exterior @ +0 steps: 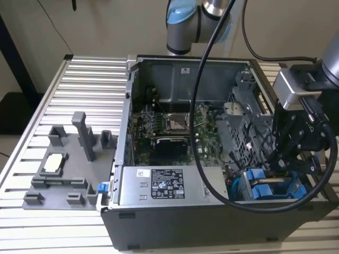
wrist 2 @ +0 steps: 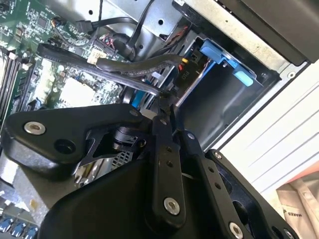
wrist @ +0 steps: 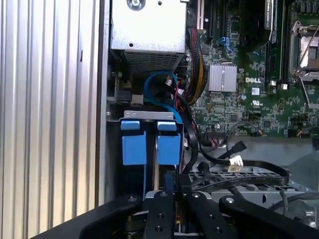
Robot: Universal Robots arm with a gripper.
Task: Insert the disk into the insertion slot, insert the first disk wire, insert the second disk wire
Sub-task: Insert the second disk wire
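Note:
The disk (exterior: 263, 186), in its bright blue carrier, sits in the insertion slot at the front corner of the open computer case on the exterior view's right. Its blue end tabs (wrist: 168, 145) face me in the first wrist view, and its blue frame (wrist 2: 217, 54) also shows in the second wrist view. My gripper (exterior: 281, 165) hangs just above the bay. Its fingertips (wrist 2: 162, 113) are pinched together on the end of a dark disk wire (wrist 2: 144, 64) that runs toward the drive. In the first wrist view the gripper (wrist: 168, 187) stands right at the carrier's edge.
A grey labelled power-supply box (exterior: 159, 185) fills the case front beside the bay, and the motherboard (exterior: 169, 124) lies behind it. A thick black arm cable (exterior: 198, 132) loops over the case. A grey fixture plate (exterior: 63, 169) rests on the slatted table (exterior: 85, 84).

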